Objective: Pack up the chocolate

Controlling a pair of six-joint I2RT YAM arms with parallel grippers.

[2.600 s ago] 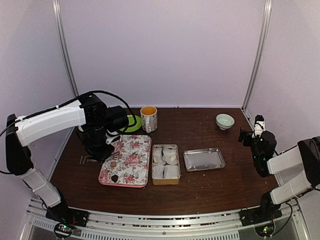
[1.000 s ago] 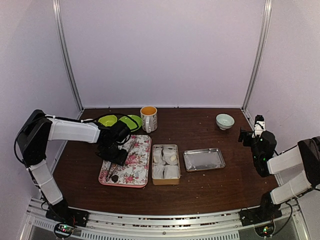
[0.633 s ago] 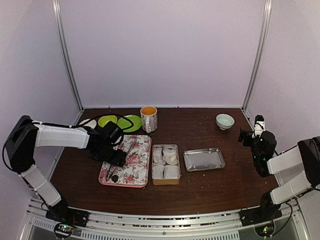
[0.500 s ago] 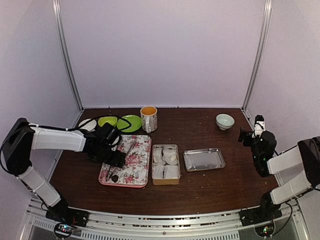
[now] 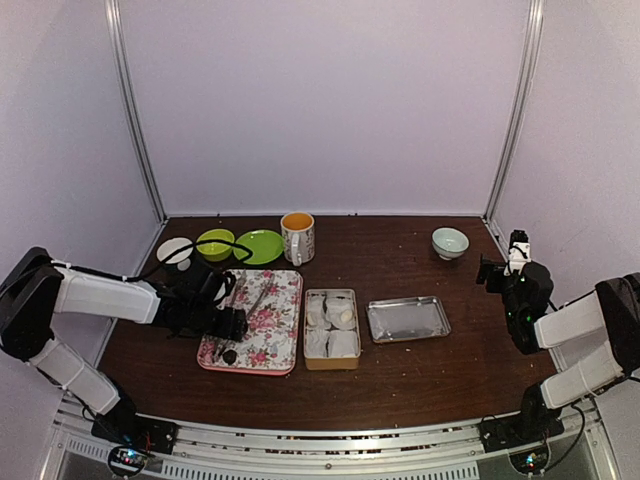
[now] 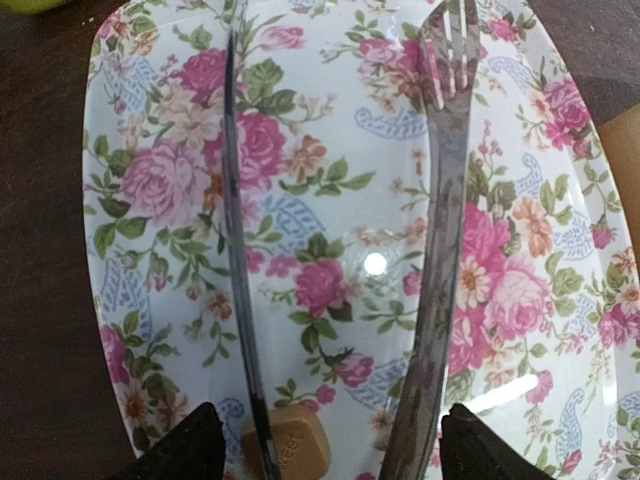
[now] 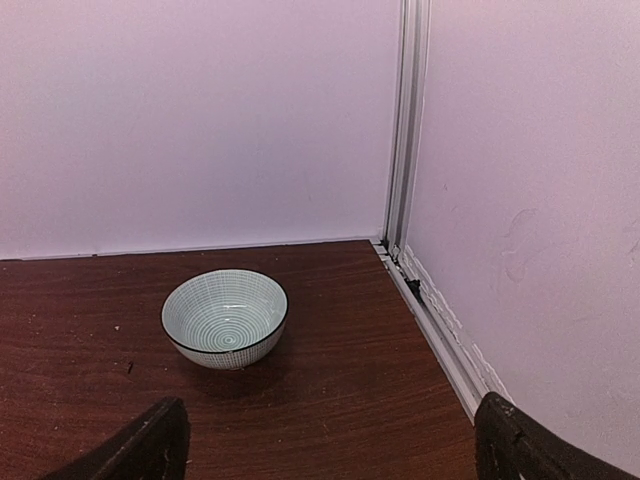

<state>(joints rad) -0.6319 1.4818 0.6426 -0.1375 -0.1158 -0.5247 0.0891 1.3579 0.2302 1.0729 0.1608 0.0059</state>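
The chocolate (image 5: pixel 230 355), a tiny dark lump, lies at the near left corner of the floral tray (image 5: pixel 280 345). My left gripper (image 5: pixel 233 322) is open and low over the tray's left side, just behind the chocolate. In the left wrist view the open gripper (image 6: pixel 330 462) straddles a tan square candy (image 6: pixel 285 447), a thin knife (image 6: pixel 238 200) and a fork (image 6: pixel 445 200) on the floral tray (image 6: pixel 330 150); the dark chocolate is out of that view. My right gripper (image 5: pixel 497 268) is open and empty at the far right.
A tan tin (image 5: pixel 331 328) of white wrapped cakes sits right of the tray, with a metal lid (image 5: pixel 408 318) beside it. Behind are a mug (image 5: pixel 297 236), green plate (image 5: pixel 262 246), green bowl (image 5: pixel 215 243) and pale bowl (image 5: pixel 450 242), which also shows in the right wrist view (image 7: pixel 225 317).
My left arm has dropped, bringing its gripper low over the tray's left side. The green bowl is uncovered. The right arm has not moved.
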